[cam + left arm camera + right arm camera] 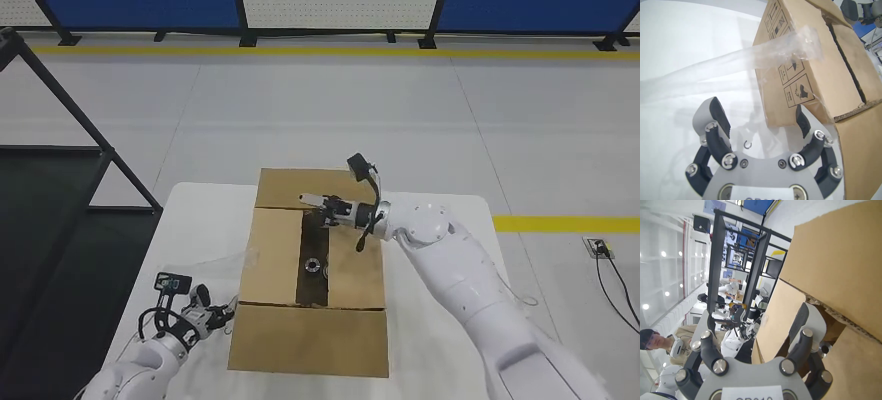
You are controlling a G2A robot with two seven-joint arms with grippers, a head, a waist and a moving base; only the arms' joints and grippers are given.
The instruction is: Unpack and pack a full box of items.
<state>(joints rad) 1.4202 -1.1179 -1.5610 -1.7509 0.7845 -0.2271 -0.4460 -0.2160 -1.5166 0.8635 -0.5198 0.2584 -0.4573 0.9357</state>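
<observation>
- The left gripper (757, 106) sits low over the white table (190, 230), just beside the near left corner of the cardboard box (305, 340). Its fingers are spread wide and hold nothing.
- A strip of clear tape (783, 47) hangs loose from the box's side wall, above that gripper.
- The box stands mid-table. Its two long top flaps are parted, leaving a dark gap along the middle.
- A small round metal item (312, 265) lies inside the box, visible through the gap.
- The right gripper (757, 313) is at the far end of the gap. Its fingers are apart and straddle the edge of the flap on the robot's left (275, 250), not clamped on it.
</observation>
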